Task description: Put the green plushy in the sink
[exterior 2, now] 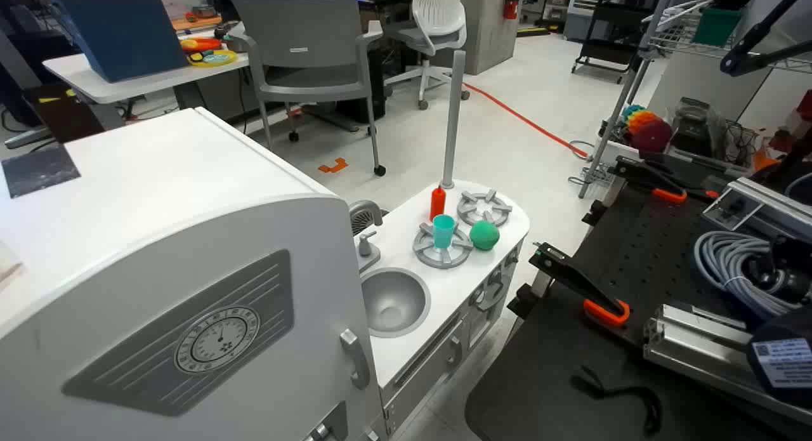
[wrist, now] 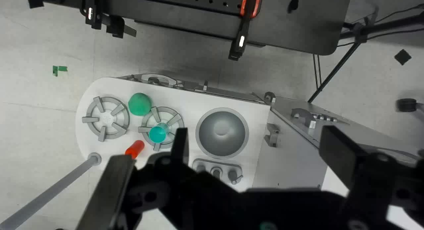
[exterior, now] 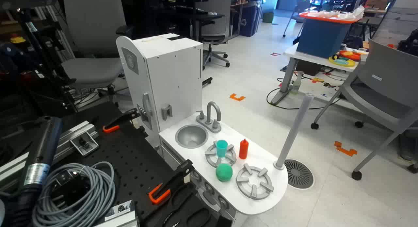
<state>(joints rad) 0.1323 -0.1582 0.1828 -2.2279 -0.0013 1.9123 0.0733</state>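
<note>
Plainly, with twelve at the wrist view's top, the bright-green, rounded plushy (wrist: 139, 104) lies near ten o'clock from the black two-fingered gripper (wrist: 238, 140), spread wide and holding nothing: likely the next reach. The plushy rests on the white toy-kitchen top (wrist: 185, 106), between two grey spoked burner rings (wrist: 118, 109); nearly round, it shows no long axis or pointing end.

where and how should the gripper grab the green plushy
Around its middle, from straight above: the green plushy is a rounded lump with its top uncovered. Squeezing it across the width of the white counter probably works best, since the burner under the teal cup and another burner flank its other sides.
</note>
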